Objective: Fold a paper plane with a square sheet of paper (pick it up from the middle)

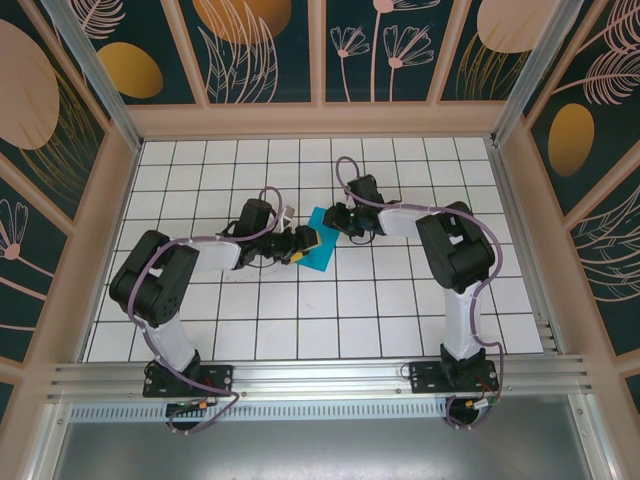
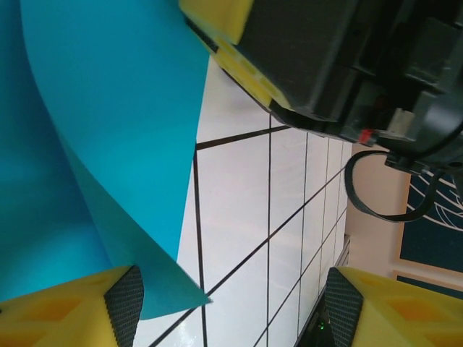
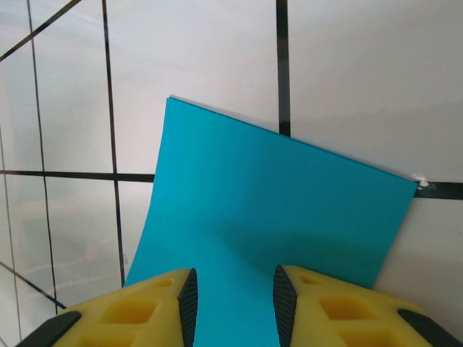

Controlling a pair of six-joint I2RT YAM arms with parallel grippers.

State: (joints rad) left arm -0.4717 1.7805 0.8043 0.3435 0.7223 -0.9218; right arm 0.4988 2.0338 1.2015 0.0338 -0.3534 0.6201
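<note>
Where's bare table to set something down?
Free: near tile rows of the table between left arm and right arm; far rows along the back wall. Crowded: mid-table, where left gripper and right gripper meet at the square sheet of paper.

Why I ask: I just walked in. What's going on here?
Both grippers are at a teal-blue square sheet of paper in the middle of the gridded table. The right gripper is down at the sheet, jaws slightly apart, paper showing between its fingers. The left gripper is partly open at the sheet's edge, where the paper curls up off the table. It has no plane shape yet.
</note>
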